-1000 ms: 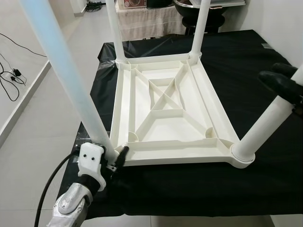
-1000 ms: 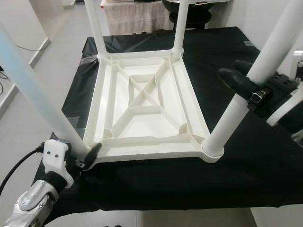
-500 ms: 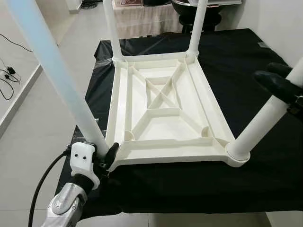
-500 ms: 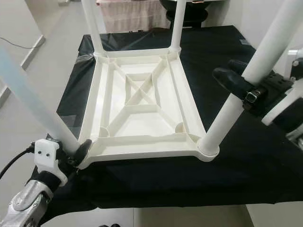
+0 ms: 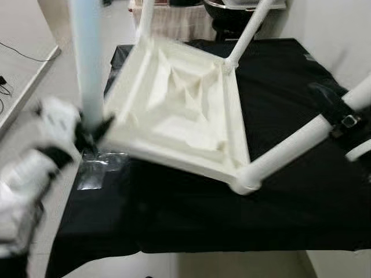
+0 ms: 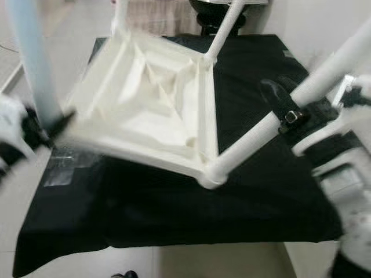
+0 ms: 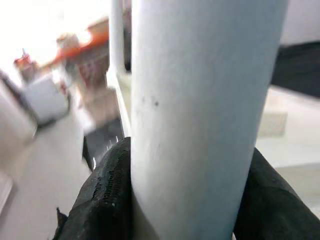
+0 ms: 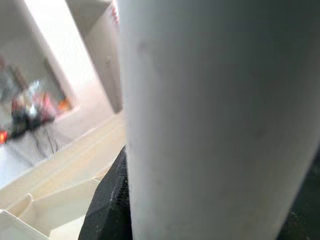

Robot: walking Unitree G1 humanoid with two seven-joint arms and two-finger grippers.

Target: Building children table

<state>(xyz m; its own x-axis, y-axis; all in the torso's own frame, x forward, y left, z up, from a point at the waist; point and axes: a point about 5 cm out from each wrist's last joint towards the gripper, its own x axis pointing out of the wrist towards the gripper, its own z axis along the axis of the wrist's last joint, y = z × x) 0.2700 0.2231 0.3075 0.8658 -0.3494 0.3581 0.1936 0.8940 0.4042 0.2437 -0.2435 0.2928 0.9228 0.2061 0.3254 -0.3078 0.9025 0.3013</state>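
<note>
The upturned table tilts above the cloth, left tool and right tool on its near legs.

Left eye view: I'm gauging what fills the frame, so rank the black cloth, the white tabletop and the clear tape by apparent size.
1. black cloth
2. white tabletop, tilted and blurred
3. clear tape, plainly smallest

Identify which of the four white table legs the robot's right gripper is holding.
The near leg on the robot's right, slanting up from the tabletop's lowest corner, sits in the right gripper. The left gripper holds the near-left leg; the two far legs are ungripped.
</note>
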